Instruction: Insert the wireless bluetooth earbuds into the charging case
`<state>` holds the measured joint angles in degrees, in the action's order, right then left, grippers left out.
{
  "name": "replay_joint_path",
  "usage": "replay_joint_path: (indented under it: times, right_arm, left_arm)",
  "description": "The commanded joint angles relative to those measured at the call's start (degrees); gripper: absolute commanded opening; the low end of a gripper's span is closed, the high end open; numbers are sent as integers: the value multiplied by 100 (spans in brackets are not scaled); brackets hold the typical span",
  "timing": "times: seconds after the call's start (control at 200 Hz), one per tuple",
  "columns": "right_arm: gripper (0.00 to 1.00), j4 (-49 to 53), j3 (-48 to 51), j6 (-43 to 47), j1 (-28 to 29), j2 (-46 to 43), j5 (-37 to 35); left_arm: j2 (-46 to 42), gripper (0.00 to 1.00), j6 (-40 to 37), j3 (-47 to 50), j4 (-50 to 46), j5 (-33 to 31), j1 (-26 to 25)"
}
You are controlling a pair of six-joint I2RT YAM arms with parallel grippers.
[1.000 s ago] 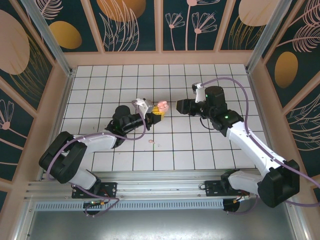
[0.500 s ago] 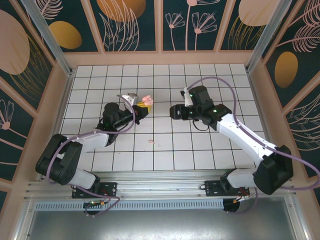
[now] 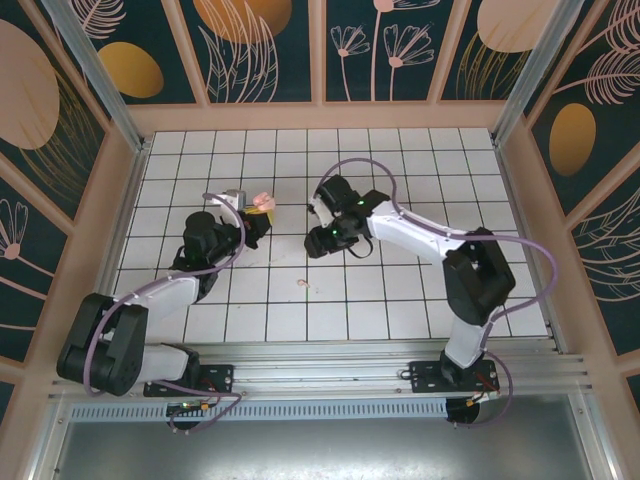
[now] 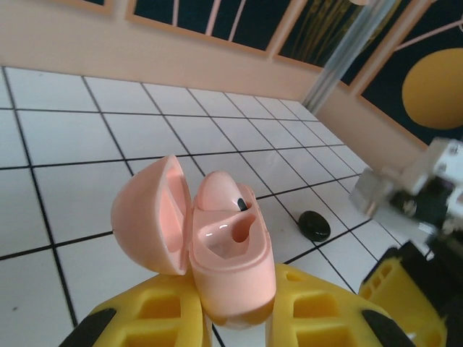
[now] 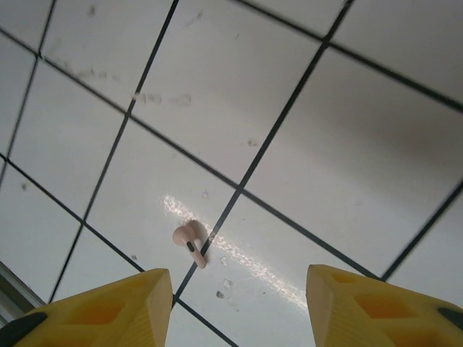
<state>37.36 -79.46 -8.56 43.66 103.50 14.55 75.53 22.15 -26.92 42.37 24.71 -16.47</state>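
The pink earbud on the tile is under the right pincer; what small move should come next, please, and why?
Probably lower the right pincer onto the pink earbud: it lies on the tile ahead of the open fingers, and the case in the left pincer stands open with one socket seemingly empty.

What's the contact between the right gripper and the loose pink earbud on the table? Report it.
Apart. The right wrist view shows bare tile between the pink earbud and both fingers of the right gripper.

A white tabletop [image 3: 380, 310] ruled in black grid lines sits inside a pale wooden rim [image 3: 320, 117]. Beyond its far edge rise dark teal wall panels [image 3: 270, 50] painted with flowers and gold discs. Silver posts [image 3: 92, 70] stand at the far corners.
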Motion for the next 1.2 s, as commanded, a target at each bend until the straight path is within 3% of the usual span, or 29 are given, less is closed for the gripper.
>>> replay_joint_path:
  times: [0.0, 0.591, 1.196]
  right_arm:
    - [52, 456, -353, 442, 221, 349, 121]
    - [42, 838, -1223, 758, 859, 1732, -136]
    - [36, 847, -1152, 709, 1003, 1970, -594]
  left_arm:
    - [-203, 5, 150, 115, -136, -181, 117]
    - [-617, 5, 161, 169, -585, -800, 270]
    - [-608, 5, 167, 158, -537, -748, 275]
